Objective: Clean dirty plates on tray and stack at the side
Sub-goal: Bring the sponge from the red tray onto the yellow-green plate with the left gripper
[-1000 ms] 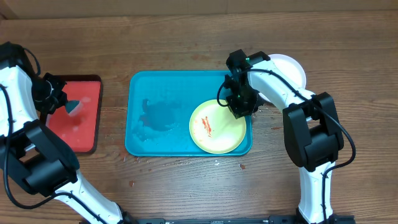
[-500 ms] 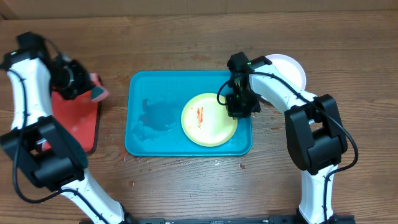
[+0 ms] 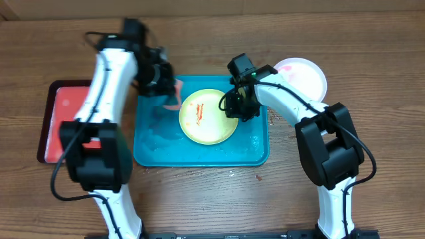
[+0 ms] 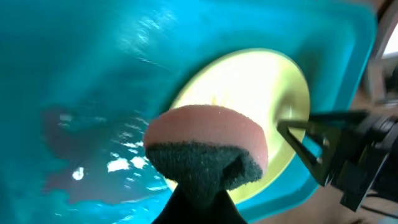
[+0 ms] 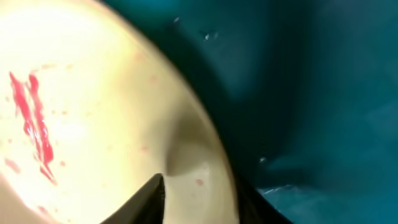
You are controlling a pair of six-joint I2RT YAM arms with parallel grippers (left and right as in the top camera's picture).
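Note:
A yellow-green plate (image 3: 208, 117) with a red smear lies in the teal tray (image 3: 156, 143), right of its middle. My right gripper (image 3: 238, 106) sits at the plate's right rim. In the right wrist view its jaws stand apart astride that rim (image 5: 205, 155), one finger over the plate and one outside it. My left gripper (image 3: 169, 93) is shut on a pink sponge (image 4: 208, 149) with a dark scrub face. It hovers over the tray's far left part, just left of the plate (image 4: 249, 87). A white plate (image 3: 302, 76) with a pinkish smear lies on the table, right of the tray.
A red tray (image 3: 63, 123) with a dark rim lies at the left of the wooden table. Wet patches glisten on the teal tray's floor (image 4: 93, 168). The right arm's links reach from the front right across the tray's right edge.
My left arm swung right from the red tray to over the teal tray, carrying the sponge. The yellow-green plate slid left and back with my right gripper, whose jaws have since parted.

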